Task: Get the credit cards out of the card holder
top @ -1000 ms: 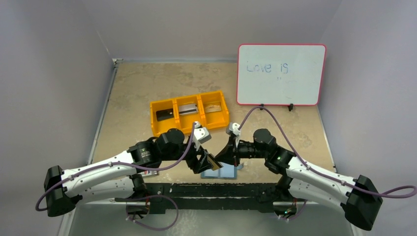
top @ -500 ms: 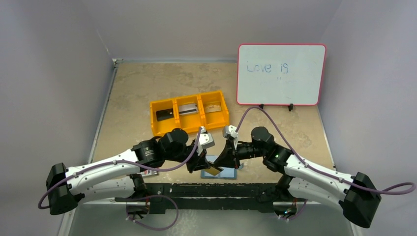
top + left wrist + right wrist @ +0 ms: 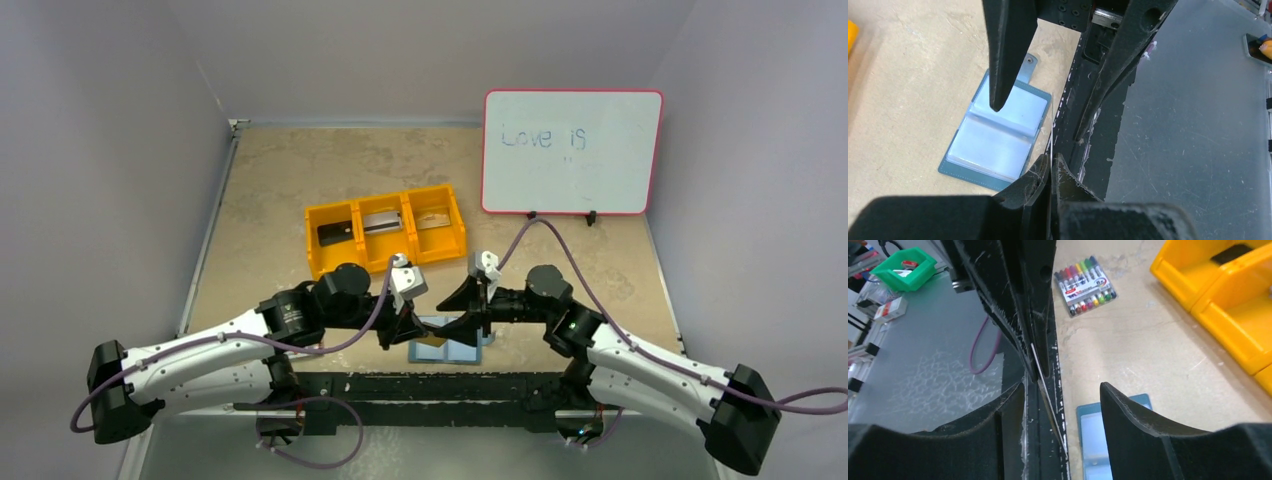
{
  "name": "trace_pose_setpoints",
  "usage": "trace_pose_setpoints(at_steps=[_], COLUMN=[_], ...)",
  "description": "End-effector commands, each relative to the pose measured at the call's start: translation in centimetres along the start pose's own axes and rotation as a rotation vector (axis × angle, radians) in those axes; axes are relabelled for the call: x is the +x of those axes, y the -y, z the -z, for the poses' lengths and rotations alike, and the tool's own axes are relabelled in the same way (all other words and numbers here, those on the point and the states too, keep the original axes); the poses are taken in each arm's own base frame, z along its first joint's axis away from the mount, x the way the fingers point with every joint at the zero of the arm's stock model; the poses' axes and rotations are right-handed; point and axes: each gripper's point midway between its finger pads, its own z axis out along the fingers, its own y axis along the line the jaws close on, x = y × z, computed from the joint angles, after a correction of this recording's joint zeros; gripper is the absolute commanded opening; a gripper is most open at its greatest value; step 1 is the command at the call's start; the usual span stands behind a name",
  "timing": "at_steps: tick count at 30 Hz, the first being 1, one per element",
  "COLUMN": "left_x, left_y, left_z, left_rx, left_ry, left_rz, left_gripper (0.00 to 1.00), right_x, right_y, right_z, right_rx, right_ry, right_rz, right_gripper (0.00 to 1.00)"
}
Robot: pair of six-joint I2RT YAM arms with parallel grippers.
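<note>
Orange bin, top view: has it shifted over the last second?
No. The orange bin keeps the same gap from the whiteboard's lower left corner.

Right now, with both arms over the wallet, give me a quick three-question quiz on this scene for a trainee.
1. True or false: the card holder lies open on the table.
2. The left gripper is shut on: A a marker; B a credit card, seen edge-on; C nothing.
3. Fill in: the orange bin has ___ compartments.
Key: 1 true; 2 B; 3 three.
</note>
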Motion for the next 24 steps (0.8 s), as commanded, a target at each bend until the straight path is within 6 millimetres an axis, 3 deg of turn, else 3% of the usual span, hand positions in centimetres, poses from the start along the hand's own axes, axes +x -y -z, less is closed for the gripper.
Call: trace_pose_setpoints(at_steps=[1,4,11,17,20,22,24], left_x=[-2.6,-2.9,-3.1,-3.5,-3.1,-2.9,-3.0], left_y=[0.5,0.8,0.9,0.7,0.5,0.4,0.4], left_z=[0.7,0.8,0.5,0.8,0.7,0.7,0.6], left_rx=[0.007,0.025,0.037,0.015,0.010,0.005,0.003], left_ry=[0.111,0.129,0.130,0.133,0.110,0.104,0.109], left_rz=[-0.044,-0.064,-0.090,-0.084,-0.084,-0.083,-0.074], left_gripper=[0.00,0.00,0.00,0.00,0.00,0.00,0.00], right_x=[-3.5,-3.9,-3.0,-3.0,-3.8,-4.1,-3.9], right_y=[-0.8,-2.0,-1.6,-1.7,-1.4,-1.6,-1.8], right_z=[0.8,1.0,0.2,0.5,0.9,1.0,0.9], right_rx=[-0.017,-0.078,-0.099,-0.093,-0.048,-0.056,-0.070], right_ry=[0.172,0.170,0.110,0.138,0.178,0.181,0.171], right_rz=[0.199,0.270,0.256,0.282,0.273,0.285,0.287], right_gripper=[0.59,0.58,0.41,0.15,0.33,0.36,0.30])
